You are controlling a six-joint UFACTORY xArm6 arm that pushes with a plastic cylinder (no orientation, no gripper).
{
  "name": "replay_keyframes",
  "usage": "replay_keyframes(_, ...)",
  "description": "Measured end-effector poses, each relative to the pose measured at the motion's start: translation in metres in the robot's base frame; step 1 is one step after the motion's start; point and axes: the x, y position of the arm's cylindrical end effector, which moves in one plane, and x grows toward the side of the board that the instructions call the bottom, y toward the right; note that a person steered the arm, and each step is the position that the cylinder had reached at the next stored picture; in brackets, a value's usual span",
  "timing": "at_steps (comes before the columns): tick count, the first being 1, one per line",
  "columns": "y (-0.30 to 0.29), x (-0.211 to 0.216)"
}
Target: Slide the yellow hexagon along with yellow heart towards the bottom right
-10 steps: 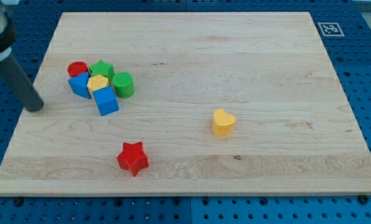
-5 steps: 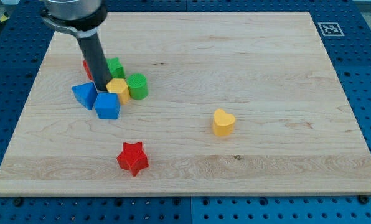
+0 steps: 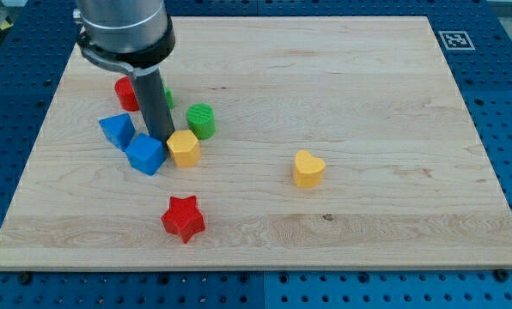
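We have no claw on this arm, only a dark rod, and our tip [image 3: 164,138] is down on the wooden surface [image 3: 368,86] in the view's upper left, just at the upper-left edge of the yellow hexagon [image 3: 184,148], apparently touching it. The hexagon lies between the blue cube [image 3: 145,154], just to its left and seemingly in contact, and the green cylinder [image 3: 201,120], a little up and to its right with a small gap. A second blue block [image 3: 117,130], angular in shape, sits up-left of the cube and close against it. Behind the rod we see a red block [image 3: 125,93], partly hidden, and a sliver of another green block [image 3: 168,94], whose shape we cannot make out. The yellow heart [image 3: 308,169] stands alone near the middle of the surface, well apart to the right of the hexagon. The red star [image 3: 183,218] lies below the cluster, towards the view's bottom. No containers show here.
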Motion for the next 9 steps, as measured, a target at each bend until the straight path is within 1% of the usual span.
replay_keyframes(1, 0.000, 0.016)
replay_keyframes(2, 0.016, 0.017)
replay_keyframes(4, 0.072, 0.017)
replay_keyframes(5, 0.087, 0.031)
replay_keyframes(9, 0.156, 0.042)
